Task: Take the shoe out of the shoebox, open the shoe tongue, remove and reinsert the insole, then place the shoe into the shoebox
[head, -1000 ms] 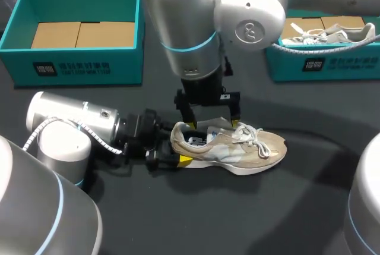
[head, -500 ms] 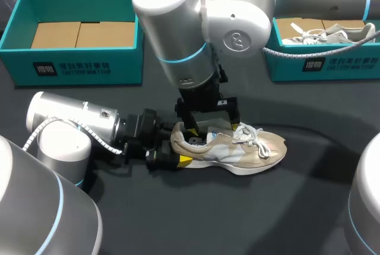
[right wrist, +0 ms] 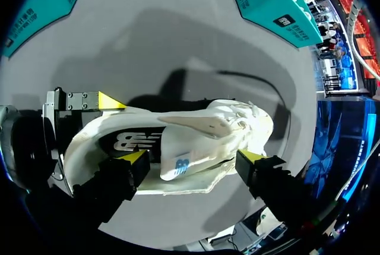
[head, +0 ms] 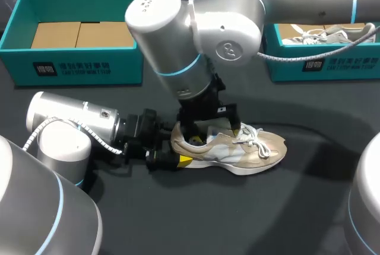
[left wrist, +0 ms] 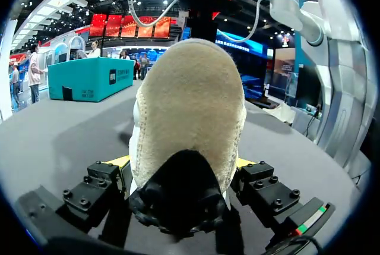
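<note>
The beige suede-and-mesh lace-up shoe [head: 237, 148] lies on its sole on the dark surface [head: 237, 219], well apart from both open teal cardboard shoeboxes, the left shoebox [head: 83, 65] with flat brown card in it and the right shoebox [head: 323, 62] with another pale shoe inside, so the first step looks done. The left hand [head: 169, 161] lies low on the surface behind the heel and pinches it from both sides, the heel filling the gap between its yellow tips in the left wrist view [left wrist: 181, 166]. The right hand [head: 211, 125] hangs over the shoe's mouth with its fingers spread along the shoe, one tip at the heel opening and the other by the laces, holding nothing that I can make out [right wrist: 193, 160]. The white padded tongue [right wrist: 202, 125] stands lifted between them, and the black printed insole [right wrist: 133, 141] lies flat inside. I judge the insole work is in hand; whether it has already been out cannot be told, and boxing the shoe remains.
</note>
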Controlling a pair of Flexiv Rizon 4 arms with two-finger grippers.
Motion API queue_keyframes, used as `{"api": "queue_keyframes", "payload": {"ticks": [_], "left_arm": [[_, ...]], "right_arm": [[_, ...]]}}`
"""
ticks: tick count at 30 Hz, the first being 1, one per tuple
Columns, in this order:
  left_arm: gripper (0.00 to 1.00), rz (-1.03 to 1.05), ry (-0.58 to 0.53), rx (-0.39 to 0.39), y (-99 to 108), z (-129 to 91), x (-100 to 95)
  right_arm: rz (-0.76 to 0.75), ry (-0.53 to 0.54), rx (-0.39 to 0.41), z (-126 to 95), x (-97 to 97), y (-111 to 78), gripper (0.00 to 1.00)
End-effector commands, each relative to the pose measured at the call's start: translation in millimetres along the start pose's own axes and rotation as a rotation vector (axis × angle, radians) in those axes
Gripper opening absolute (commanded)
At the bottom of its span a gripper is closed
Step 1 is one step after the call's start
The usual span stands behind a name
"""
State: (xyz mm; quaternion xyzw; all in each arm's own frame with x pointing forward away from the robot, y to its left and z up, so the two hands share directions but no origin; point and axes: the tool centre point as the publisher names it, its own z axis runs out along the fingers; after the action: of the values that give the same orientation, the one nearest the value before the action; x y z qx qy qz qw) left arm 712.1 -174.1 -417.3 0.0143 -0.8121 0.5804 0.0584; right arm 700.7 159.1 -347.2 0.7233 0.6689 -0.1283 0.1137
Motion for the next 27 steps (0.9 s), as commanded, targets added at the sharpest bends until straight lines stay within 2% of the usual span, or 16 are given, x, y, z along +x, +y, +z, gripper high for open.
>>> {"api": "queue_keyframes", "payload": {"ticks": [1, 5, 10, 18, 22, 27], "left_arm": [[0.0, -0.001, -0.002, -0.001, 3.6, 0.4, 4.0], [0.0, -0.001, -0.002, -0.001, 3.6, 0.4, 4.0], [0.0, -0.001, -0.002, -0.001, 3.6, 0.4, 4.0], [0.0, -0.001, -0.002, -0.001, 3.6, 0.4, 4.0], [0.0, -0.001, -0.002, -0.001, 3.6, 0.4, 4.0], [0.0, -0.001, -0.002, -0.001, 3.6, 0.4, 4.0]], "right_arm": [[0.213, 0.003, -0.018, 6.8, -0.9, -7.7, 0.94], [0.215, 0.005, -0.025, 10.5, -5.4, -6.0, 0.91], [0.212, -0.001, -0.034, 10.3, -12.4, -2.8, 0.72], [0.218, -0.008, -0.043, 9.0, -24.0, -2.1, 0.54], [0.221, -0.013, -0.04, 4.6, -27.7, -2.5, 0.5], [0.224, -0.009, 0.006, -0.7, -29.9, -2.6, 0.54]]}}
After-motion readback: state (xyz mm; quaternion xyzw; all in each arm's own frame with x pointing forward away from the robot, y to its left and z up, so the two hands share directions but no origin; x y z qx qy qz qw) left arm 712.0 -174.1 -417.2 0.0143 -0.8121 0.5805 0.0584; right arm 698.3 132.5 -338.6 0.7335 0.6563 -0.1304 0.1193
